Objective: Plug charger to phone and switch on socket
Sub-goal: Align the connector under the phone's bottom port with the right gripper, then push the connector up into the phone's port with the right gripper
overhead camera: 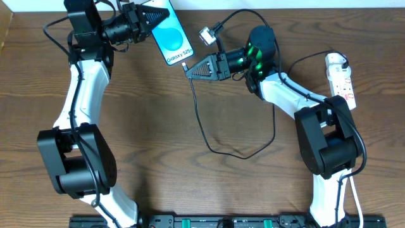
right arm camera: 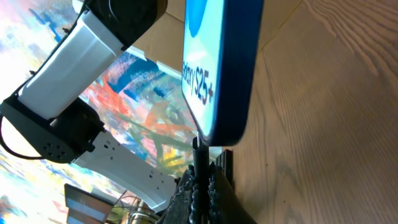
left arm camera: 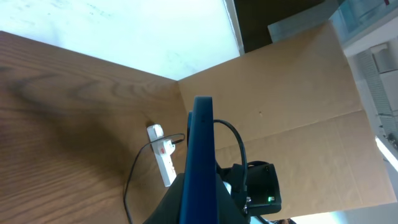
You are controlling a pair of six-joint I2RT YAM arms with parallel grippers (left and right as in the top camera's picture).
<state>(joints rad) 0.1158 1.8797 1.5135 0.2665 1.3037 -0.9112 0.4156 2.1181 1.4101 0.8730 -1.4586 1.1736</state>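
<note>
The phone (overhead camera: 171, 35) with its blue-cyan screen is raised at the back of the table, with my left gripper (overhead camera: 158, 16) shut on its top end. In the left wrist view the phone (left arm camera: 202, 143) shows edge-on between the jaws. My right gripper (overhead camera: 189, 69) is shut on the charger (overhead camera: 201, 120) at its connector tip. That tip (right arm camera: 200, 149) is just short of the bottom edge of the phone (right arm camera: 217, 62). The white socket (overhead camera: 342, 79) lies at the far right, and a black cable runs into the socket (left arm camera: 163, 155).
The charger's slack makes a loop (overhead camera: 237, 154) on the wooden table between the two arms. A cardboard wall (left arm camera: 298, 93) stands at the right end of the table. The left arm's white link (right arm camera: 81, 50) is to the left of the phone.
</note>
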